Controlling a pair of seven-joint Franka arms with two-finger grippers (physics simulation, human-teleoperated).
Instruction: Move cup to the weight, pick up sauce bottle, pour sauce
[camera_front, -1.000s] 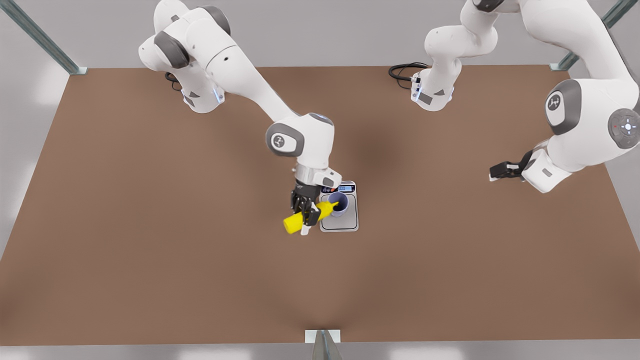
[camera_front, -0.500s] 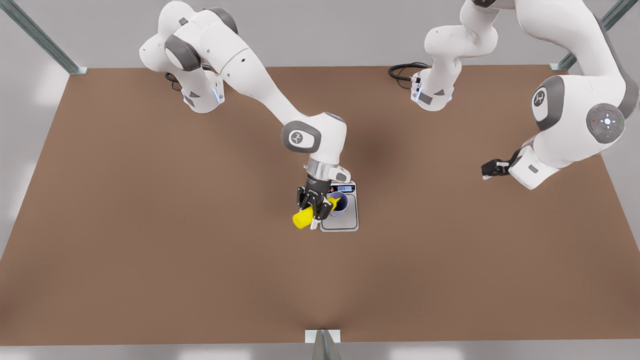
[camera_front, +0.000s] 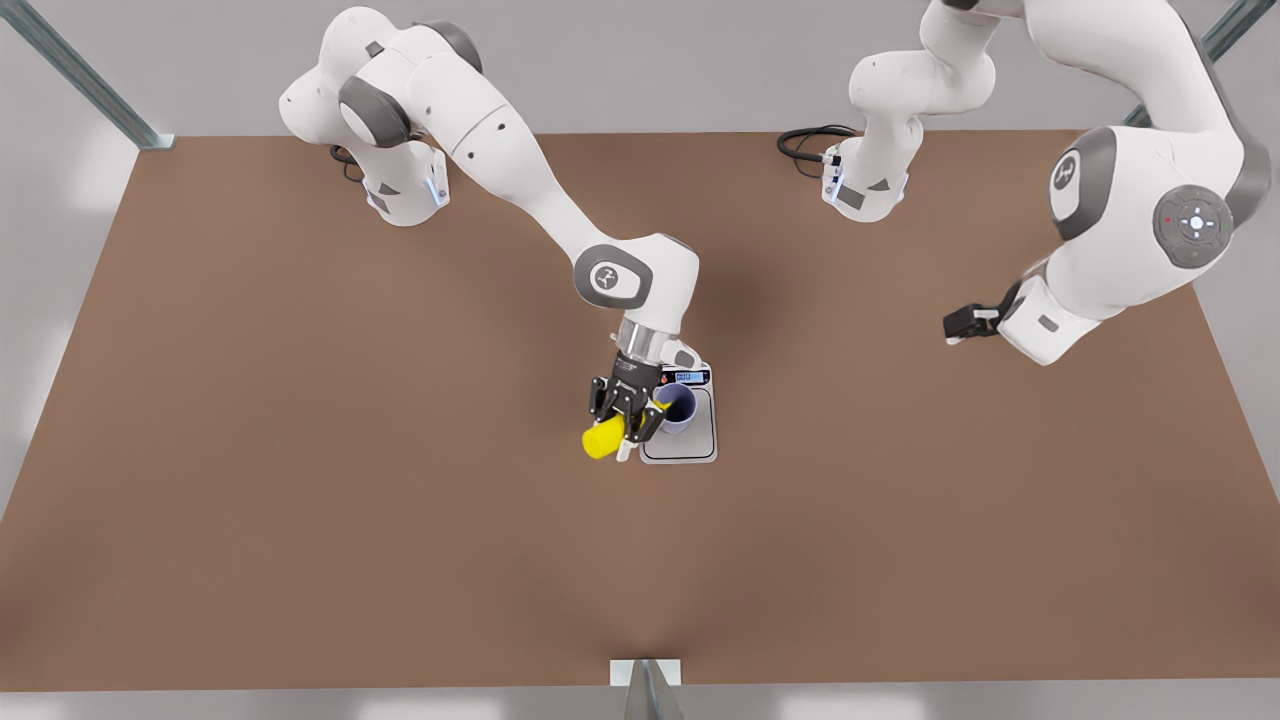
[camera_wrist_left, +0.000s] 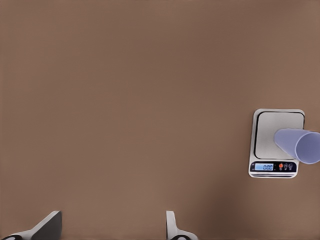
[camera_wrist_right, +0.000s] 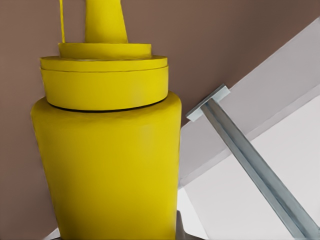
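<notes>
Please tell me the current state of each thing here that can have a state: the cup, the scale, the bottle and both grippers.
cup: upright on the scale's platform, open mouth up.
scale: flat on the table, display lit.
sauce bottle: held tilted, nozzle towards the cup's mouth.
right gripper: shut on the sauce bottle, beside the cup.
left gripper: open, holds nothing, waits far from the scale.

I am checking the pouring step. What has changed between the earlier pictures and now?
The right gripper, shut on the sauce bottle, tipped it steeper, so its base swung up and its nozzle aims down at the cup. The left gripper, open and waiting, drifted toward the front view's left. The cup stayed on the weight.
</notes>
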